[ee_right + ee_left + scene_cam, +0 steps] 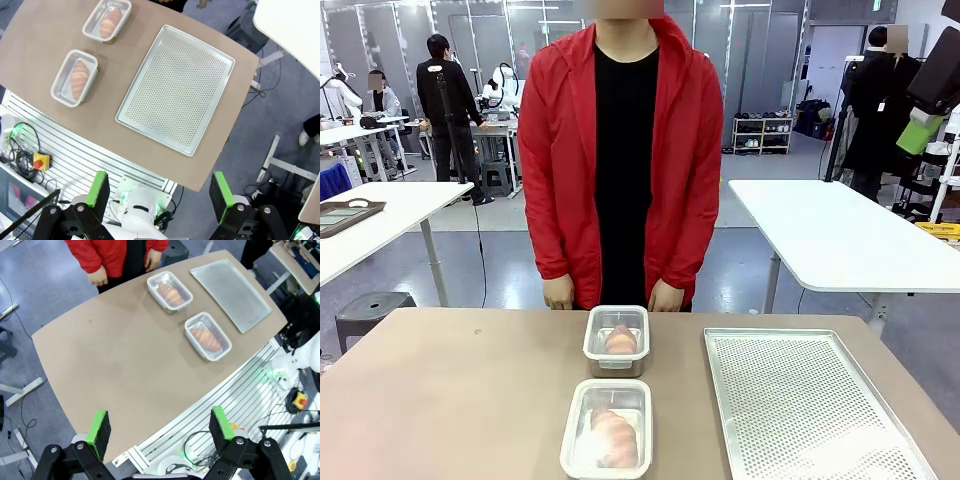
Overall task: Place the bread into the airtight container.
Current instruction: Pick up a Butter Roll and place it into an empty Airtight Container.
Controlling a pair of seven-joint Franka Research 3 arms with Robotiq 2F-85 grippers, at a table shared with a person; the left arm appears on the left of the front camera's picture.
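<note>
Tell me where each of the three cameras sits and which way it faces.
Front view: low at the robot's table edge, facing the person across two containers.
Left wrist view: high above the table's near left, looking down; the open left gripper rises from the bottom.
Right wrist view: high over the right side, looking down on the perforated tray; the open right gripper shows.
All three share both containers and the tray.

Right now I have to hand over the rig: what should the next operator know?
Left tool: open, empty, high above the table's near edge.
Right tool: open, empty, high off the table corner by the perforated tray.
Near container and far container each hold a bread, one behind the other at mid-table.
Person's hands rest at the far edge.
Done: bread sits in both containers. Left: nothing obvious; no lids seen.
</note>
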